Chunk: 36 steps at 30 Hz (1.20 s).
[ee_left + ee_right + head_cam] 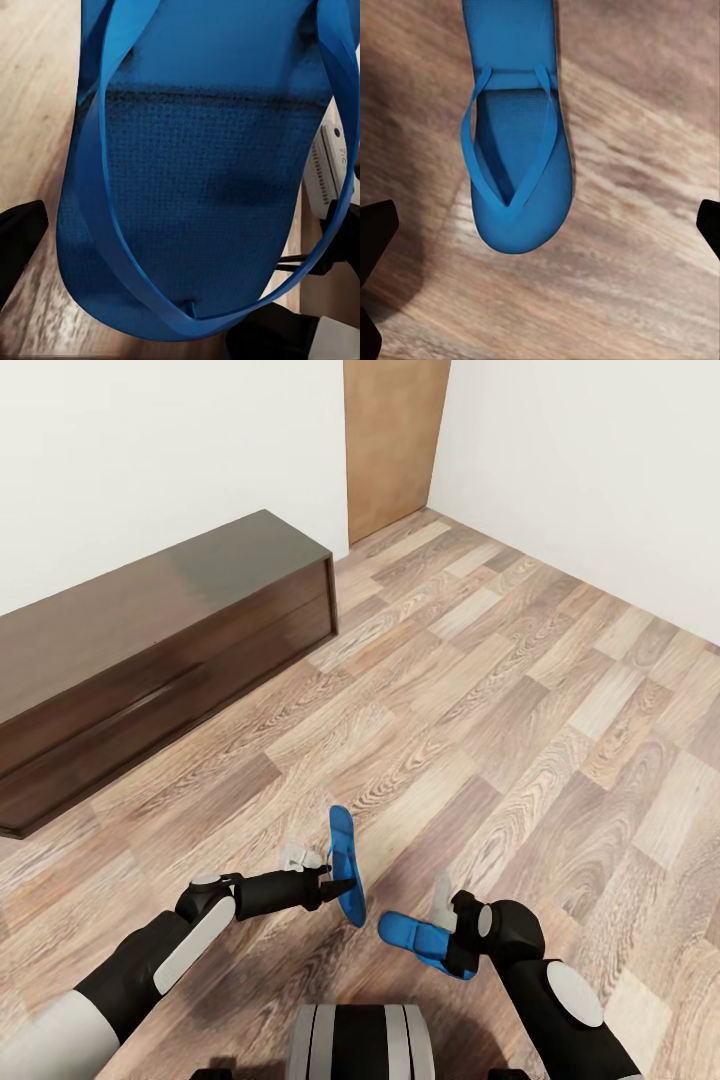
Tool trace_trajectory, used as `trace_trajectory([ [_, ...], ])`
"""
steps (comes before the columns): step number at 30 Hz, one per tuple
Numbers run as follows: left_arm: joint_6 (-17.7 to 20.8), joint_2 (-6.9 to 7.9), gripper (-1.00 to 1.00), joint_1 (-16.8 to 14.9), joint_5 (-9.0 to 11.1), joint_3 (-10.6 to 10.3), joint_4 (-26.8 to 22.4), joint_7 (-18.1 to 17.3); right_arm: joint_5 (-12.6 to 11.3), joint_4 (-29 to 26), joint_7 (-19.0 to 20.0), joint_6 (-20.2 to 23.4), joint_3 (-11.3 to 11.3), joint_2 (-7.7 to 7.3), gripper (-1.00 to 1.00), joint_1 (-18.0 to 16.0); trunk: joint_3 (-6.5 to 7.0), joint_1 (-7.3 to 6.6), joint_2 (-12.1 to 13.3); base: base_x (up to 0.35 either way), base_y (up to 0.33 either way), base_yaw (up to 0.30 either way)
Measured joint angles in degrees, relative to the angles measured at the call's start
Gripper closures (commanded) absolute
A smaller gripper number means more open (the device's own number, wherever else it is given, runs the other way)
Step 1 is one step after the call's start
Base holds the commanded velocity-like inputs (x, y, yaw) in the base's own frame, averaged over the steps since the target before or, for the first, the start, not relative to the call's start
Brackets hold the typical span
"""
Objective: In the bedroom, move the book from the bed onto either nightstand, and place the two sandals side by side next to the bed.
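Two bright blue sandals show. One sandal (345, 860) hangs on edge above the wood floor, and my left gripper (333, 880) is shut on it from the side. In the left wrist view this sandal (187, 187) looms very close, strap side facing the camera, spanning the gap between the black fingers (19, 240). The other sandal (415, 942) lies flat under my right gripper (452, 932). In the right wrist view it (514, 142) rests on the planks beyond the wide-apart fingertips (375, 240), touching neither. The book, bed and nightstand are out of view.
A long dark glossy bench-like unit (150, 650) runs along the white wall at the left. A wooden door (395, 440) stands in the far corner. Wood-plank floor (520, 690) stretches ahead and to the right. My own base (360, 1040) sits at the bottom edge.
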Motion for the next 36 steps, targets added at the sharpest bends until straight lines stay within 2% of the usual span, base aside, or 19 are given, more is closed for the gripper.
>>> trace_trajectory([
  [29,0.00,0.00,1.00,0.01,0.00,-0.01,0.00,0.00,0.01,-1.59,0.08,0.00,0.03,-0.17,-1.00,0.00,-6.43,0.75,-0.39,0.000,0.000,0.000],
  [36,0.01,0.00,1.00,0.00,0.07,0.00,-0.01,0.00,0.01,-2.48,0.06,-0.06,0.00,-0.32,-1.00,0.00,-6.43,0.74,-0.39,0.000,0.000,0.000],
])
